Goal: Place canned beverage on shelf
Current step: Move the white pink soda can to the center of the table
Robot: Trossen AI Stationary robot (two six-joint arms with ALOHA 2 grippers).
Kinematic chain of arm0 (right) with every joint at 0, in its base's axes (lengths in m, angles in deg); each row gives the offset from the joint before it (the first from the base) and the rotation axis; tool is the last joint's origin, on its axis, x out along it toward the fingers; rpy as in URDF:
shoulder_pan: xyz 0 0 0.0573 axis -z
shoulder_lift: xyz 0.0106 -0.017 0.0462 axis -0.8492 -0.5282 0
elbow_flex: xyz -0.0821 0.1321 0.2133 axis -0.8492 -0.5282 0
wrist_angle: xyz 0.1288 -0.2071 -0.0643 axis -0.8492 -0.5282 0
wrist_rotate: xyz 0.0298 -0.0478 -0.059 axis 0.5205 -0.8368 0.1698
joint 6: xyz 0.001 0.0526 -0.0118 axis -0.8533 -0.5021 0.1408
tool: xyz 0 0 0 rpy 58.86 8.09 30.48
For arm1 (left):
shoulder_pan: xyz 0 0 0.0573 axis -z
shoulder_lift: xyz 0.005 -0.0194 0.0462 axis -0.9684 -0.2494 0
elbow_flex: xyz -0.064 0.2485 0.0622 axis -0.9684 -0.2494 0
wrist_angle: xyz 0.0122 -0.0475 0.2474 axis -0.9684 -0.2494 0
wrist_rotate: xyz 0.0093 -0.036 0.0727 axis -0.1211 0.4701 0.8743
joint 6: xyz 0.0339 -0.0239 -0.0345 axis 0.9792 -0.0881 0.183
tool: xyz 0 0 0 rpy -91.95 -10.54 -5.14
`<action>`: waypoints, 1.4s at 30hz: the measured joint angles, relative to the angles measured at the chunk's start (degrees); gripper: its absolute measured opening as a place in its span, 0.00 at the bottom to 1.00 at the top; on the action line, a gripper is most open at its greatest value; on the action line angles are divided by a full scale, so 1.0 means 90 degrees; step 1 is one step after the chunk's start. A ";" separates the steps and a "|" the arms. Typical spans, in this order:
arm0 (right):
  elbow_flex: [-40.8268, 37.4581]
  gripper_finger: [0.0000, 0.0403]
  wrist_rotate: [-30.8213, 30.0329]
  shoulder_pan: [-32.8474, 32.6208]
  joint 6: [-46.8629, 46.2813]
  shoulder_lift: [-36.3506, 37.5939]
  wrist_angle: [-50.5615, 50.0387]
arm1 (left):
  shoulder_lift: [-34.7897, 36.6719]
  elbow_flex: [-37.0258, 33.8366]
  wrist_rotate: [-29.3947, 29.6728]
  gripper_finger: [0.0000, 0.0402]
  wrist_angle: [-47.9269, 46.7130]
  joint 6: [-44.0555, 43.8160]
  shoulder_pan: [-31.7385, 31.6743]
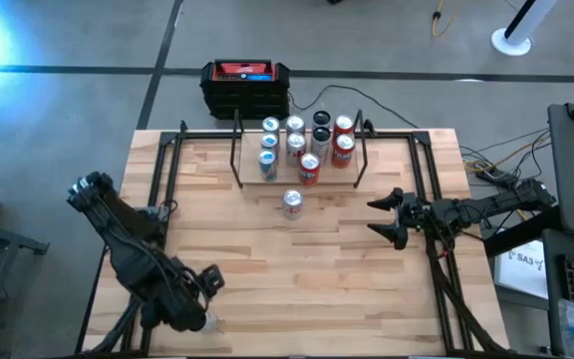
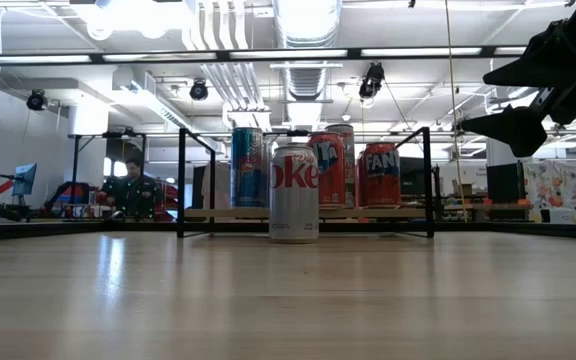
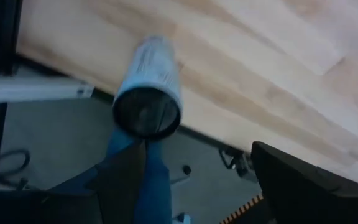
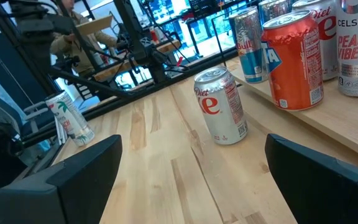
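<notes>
A silver Diet Coke can stands upright on the table just in front of the shelf, whose light board carries several upright cans. A white can sits at the table's near left edge. My left gripper hangs over that edge pointing steeply down, open. The white can shows past one fingertip, not between the fingers. My right gripper hovers level at the right, open, facing the Diet Coke can.
A black box with a red top stands behind the shelf. Black frame rails run along the table's left and right sides. Bare wood lies between the shelf and the near edge. People sit in the room beyond.
</notes>
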 joint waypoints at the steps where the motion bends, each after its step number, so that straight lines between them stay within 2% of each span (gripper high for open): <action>1: 0.0000 0.94 0.0000 0.0000 0.0002 -0.0002 0.0000 | -0.0064 0.0061 -0.0082 0.69 0.0051 -0.0103 0.0029; 5: -0.0001 0.94 0.0000 -0.0001 0.0000 -0.0002 0.0000 | -0.0308 0.0310 -0.0333 0.69 0.0152 -0.0531 0.0147; 15: 0.0000 0.94 0.0002 -0.0002 0.0002 -0.0002 0.0000 | -0.0886 0.0963 -0.0364 0.65 0.0125 -0.1035 0.0299; 25: -0.0002 0.94 0.0000 -0.0002 0.0000 -0.0001 0.0000 | -0.0935 0.0997 -0.0482 0.60 0.0068 -0.1202 0.0312; 29: -0.0001 0.94 0.0000 0.0000 0.0000 -0.0002 0.0000 | -0.0935 0.0997 -0.0563 0.67 -0.0004 -0.1256 0.0339; 36: 0.0000 0.94 0.0000 -0.0002 0.0000 -0.0002 0.0000 | -0.0937 0.0994 -0.0536 0.96 -0.0408 -0.1274 0.0381; 38: 0.0000 0.94 0.0000 -0.0001 0.0002 -0.0001 0.0000 | -0.0989 0.0994 -0.0499 0.98 -0.0399 -0.1274 0.0381; 42: -0.0002 0.94 0.0000 0.0000 0.0002 -0.0002 0.0000 | -0.1122 0.0936 -0.0360 0.94 -0.0387 -0.1281 0.0381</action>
